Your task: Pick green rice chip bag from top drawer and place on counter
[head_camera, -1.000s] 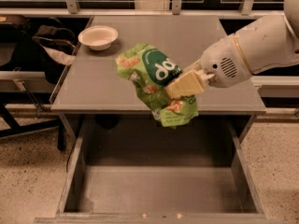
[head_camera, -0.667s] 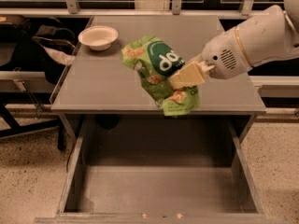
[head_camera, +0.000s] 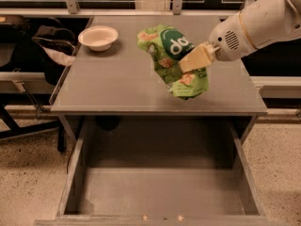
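Note:
The green rice chip bag is crinkled light green with a dark green round logo and white lettering. It hangs over the right half of the grey counter, its lower end close to the surface. My gripper comes in from the right on a white arm and is shut on the green rice chip bag, its tan fingers clamping the bag's right side. The top drawer is pulled open below the counter's front edge, its flat grey bottom bare.
A white bowl stands at the counter's back left. A dark chair and bag sit to the left of the counter. Dark window frames run behind. Speckled beige floor lies on both sides of the drawer.
My gripper has carried the bag up and back, away from the drawer and further over the counter. The drawer and bowl have not moved.

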Tool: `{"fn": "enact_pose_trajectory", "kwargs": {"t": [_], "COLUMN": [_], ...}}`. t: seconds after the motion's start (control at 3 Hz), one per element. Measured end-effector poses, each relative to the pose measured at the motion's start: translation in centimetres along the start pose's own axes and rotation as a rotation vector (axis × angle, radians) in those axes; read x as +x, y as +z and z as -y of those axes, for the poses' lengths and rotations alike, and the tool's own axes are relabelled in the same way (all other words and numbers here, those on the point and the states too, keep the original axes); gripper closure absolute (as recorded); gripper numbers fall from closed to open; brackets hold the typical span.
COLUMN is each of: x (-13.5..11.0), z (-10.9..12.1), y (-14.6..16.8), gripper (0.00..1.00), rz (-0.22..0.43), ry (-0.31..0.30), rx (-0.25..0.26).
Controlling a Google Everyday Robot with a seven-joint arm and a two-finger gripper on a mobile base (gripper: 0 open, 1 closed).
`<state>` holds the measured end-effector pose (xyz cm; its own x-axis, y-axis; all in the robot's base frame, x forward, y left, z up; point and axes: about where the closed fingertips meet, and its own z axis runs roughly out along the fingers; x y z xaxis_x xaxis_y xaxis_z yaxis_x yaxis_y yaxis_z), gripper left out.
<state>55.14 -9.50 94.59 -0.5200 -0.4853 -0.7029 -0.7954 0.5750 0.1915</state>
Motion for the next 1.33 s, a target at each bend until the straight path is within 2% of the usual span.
{"fn": "enact_pose_trajectory", "kwargs": {"t": [0.67,1.0,1.33], "x": [0.5,0.6,-0.4], "z": [0.2,1.1,1.6], "y": [0.0,0.5,2.0], "gripper": [1.00,1.00,1.00], "rz": [0.006,0.014,0.020], "ry": [0.015,0.025,0.023], "rx": [0.010,0.029,0.011]}}
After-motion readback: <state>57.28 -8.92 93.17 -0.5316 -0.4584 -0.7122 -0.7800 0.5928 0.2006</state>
